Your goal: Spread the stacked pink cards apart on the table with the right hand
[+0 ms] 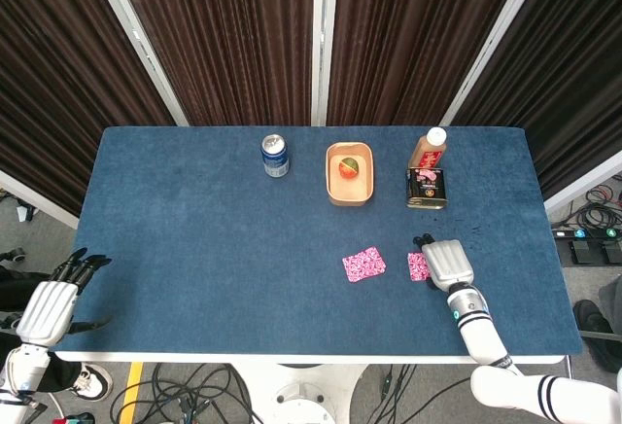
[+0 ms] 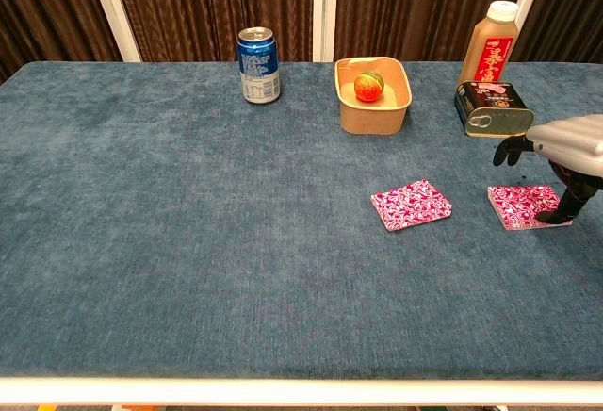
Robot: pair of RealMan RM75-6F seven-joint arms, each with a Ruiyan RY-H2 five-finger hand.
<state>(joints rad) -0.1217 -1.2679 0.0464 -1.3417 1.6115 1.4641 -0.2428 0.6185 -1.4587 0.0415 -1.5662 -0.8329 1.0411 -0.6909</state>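
Two pink patterned cards lie flat and apart on the blue table. One card (image 1: 363, 265) (image 2: 411, 205) is in the open, right of the table's middle. The other card (image 1: 418, 266) (image 2: 521, 205) lies further right, half covered in the head view by my right hand (image 1: 445, 264) (image 2: 570, 147). That hand hovers over it with fingers bent downward and holds nothing; its thumb (image 2: 565, 208) reaches down to the card's right edge. My left hand (image 1: 53, 304) hangs off the table's front left corner with fingers spread, holding nothing; the chest view does not show it.
Along the back stand a blue can (image 1: 275, 156) (image 2: 258, 65), a tan bowl (image 1: 330, 176) (image 2: 370, 117) with a round fruit in it, a brown bottle (image 1: 429, 148) (image 2: 493, 45) and a dark tin (image 1: 427, 189) (image 2: 492, 107) just behind the right hand.
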